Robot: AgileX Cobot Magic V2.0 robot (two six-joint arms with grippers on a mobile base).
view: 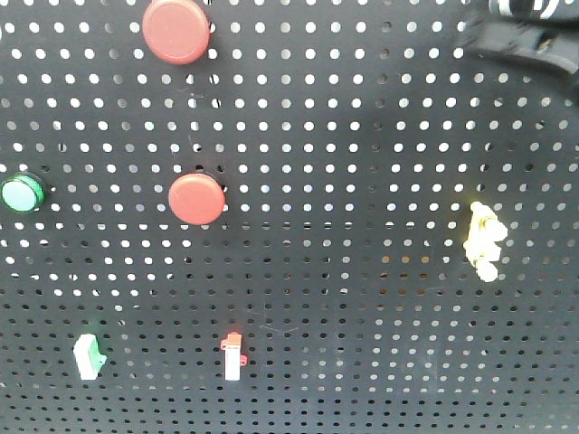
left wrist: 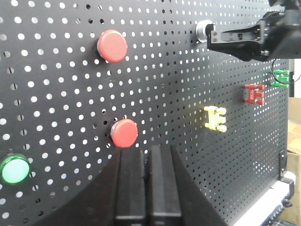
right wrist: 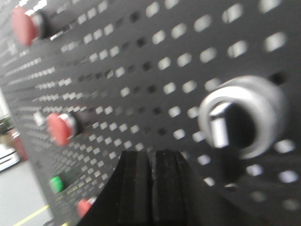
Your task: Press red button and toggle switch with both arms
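A black pegboard (view: 369, 291) fills every view. In the left wrist view the left end effector (left wrist: 147, 153) rises from the bottom centre, its two black fingers pressed together with nothing between them. Its tip lies just below the lower red button (left wrist: 124, 133); whether they touch cannot be told. The upper red button (left wrist: 112, 45) sits toward the upper left of that frame and a green button (left wrist: 14, 169) at the lower left.

At the upper right, the right arm (left wrist: 247, 40) extends in from the right edge to a silver-rimmed switch (left wrist: 203, 30). In the right wrist view the right end effector (right wrist: 151, 155) stands at the bottom centre, its fingers likewise together and empty. The switch, with its black knob, is at mid right of that frame, near the tip and above and to the right of it. The view is blurred, so contact cannot be told.

A yellow clip (left wrist: 215, 117), a red clip (left wrist: 254, 94) and a green clip (left wrist: 281, 77) hang on the right of the board.
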